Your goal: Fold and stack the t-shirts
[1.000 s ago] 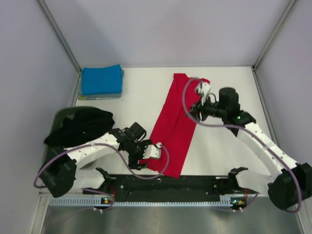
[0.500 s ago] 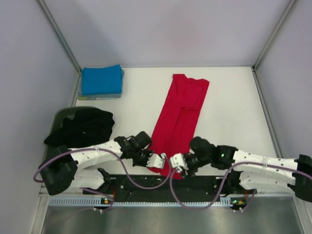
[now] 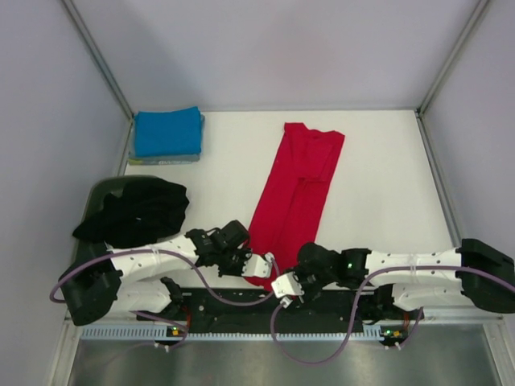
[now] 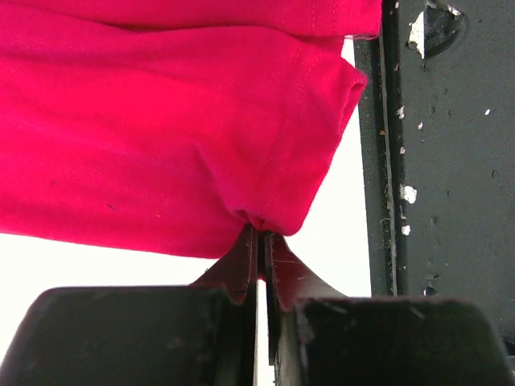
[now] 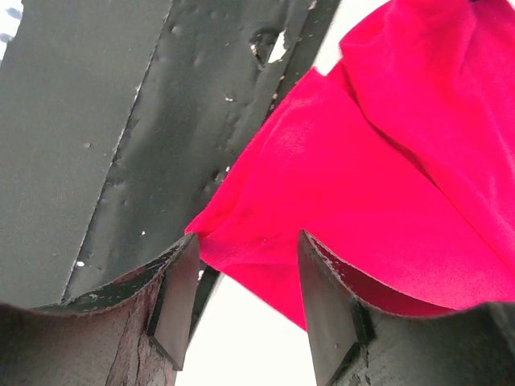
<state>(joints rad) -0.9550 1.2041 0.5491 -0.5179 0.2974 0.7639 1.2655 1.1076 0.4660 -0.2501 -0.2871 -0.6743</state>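
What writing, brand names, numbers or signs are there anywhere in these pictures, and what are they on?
No text can be read anywhere.
red t-shirt: plain cloth, no print or tag showing.
blue t-shirt: folded, plain.
black t-shirt: crumpled, no print visible.
white arm casings: any marking is too small to tell.

Open white table [image 3: 386, 177] right of the red t-shirt [image 3: 294, 193]; left side crowded by black t-shirt [image 3: 133, 211], seemingly atop a tub [image 3: 98, 191].

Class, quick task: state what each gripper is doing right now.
Left gripper: shut, pinching the red t-shirt hem.
Right gripper: open, jaws apart at the shirt's corner.
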